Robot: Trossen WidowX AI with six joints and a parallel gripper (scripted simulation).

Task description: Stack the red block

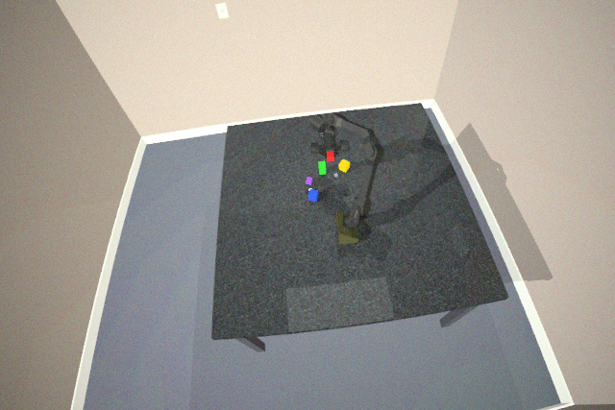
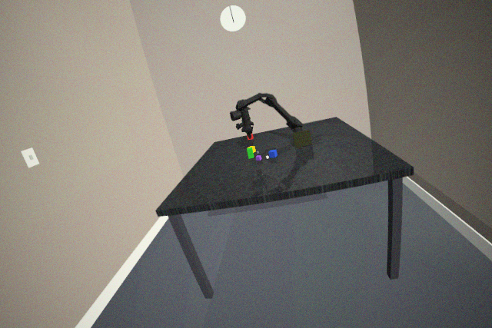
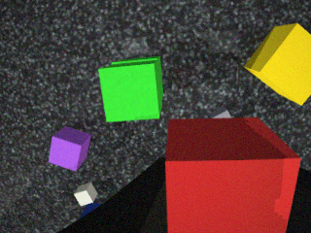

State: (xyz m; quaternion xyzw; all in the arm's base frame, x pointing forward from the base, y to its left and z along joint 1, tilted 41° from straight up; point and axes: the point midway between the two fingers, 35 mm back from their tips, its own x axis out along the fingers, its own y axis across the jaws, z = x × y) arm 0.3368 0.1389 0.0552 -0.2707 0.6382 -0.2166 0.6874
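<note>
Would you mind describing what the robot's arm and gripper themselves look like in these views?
The arm is a slender chain of matte black links with rounded joint housings, rising from a dull olive-yellow base block. The gripper is equally black and blocky, with a small boxy attachment at the wrist. No cables, labels or markings can be made out at this size.

No readable writing, numbers, labels or brand marks appear anywhere in the three views. The coloured blocks show plain, unmarked faces. The round white disc [image 2: 232, 18] high on the wall carries only a single dark line, with no numerals. The small white wall plate [image 2: 30, 157] has a small grey mark at its centre.
</note>
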